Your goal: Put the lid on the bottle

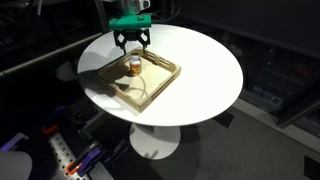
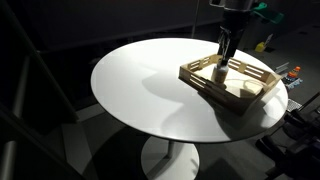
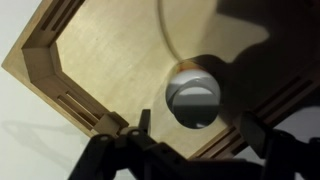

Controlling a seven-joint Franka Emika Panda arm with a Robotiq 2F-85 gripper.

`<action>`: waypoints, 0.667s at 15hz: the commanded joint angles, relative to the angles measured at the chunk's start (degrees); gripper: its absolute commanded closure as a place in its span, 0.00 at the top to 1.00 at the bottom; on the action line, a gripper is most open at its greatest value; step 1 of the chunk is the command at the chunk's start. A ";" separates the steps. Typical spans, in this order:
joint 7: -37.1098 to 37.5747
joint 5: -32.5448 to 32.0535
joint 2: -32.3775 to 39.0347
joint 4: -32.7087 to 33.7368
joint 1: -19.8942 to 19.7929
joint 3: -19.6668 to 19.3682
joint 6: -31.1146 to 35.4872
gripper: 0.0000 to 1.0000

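In the wrist view, the wooden tray (image 3: 70, 88) shows its stepped wall at the left and its bare floor across the middle. Next comes 1 of my dark fingers (image 3: 140, 128), then the lid (image 3: 196, 98), a white disc seen from above, then the other finger at the right. My gripper (image 3: 195, 120) is spread wide, with a gap between each finger and the lid, and it grips nothing. In an exterior view, the bottle (image 1: 133, 68) stands upright inside the tray, amber below and pale on top, directly under my gripper. I cannot tell whether the lid is fully seated on it. The tray rests on a round white table (image 1: 200, 60).
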 commanded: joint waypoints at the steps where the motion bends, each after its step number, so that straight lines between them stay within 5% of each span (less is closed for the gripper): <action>1: -2.03 1.59 -0.13 1.07 -0.64 0.71 -0.68 1.00; 10: 5.70 0.87 -4.12 -0.51 0.63 -0.14 -3.58 1.00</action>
